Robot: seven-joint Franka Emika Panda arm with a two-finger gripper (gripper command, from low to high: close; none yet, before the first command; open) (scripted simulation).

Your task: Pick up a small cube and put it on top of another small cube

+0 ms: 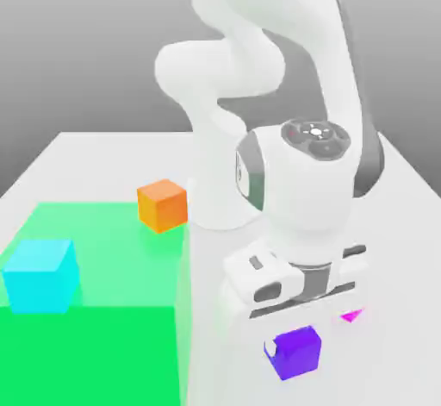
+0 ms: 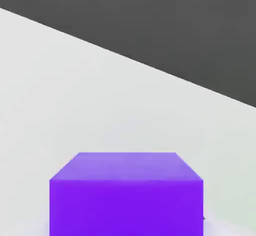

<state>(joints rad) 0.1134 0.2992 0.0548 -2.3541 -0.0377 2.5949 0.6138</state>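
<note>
— Are you reading any lettering on the arm or the blocks?

— I'm making out small pale symbols on the round dark cap atop the wrist, but they're not reading as words. The cubes are looking plain on every face I'm seeing.

— Where is the purple cube (image 1: pixel 297 352) sitting?

— It's lying low on the white table (image 1: pixel 405 249), directly under the hand, towards the exterior view's right. The gripper (image 1: pixel 293 351) isn't pinching the purple cube yet, its jaws not yet closed on the sides. A white finger (image 1: pixel 270 350) is showing at the cube's edge on the exterior view's left.

— And the cyan cube (image 1: pixel 40 275)?

— It's resting on the big green block (image 1: pixel 103 344), well apart from the hand, at the exterior view's left. An orange cube (image 1: pixel 162 205) is sitting at the green block's far edge.

— Anything getting hidden?

— A magenta cube (image 1: pixel 351 315) is peeking out just beside the hand, mostly covered by it. In the hand view the purple cube's lower part is getting cut off
</note>
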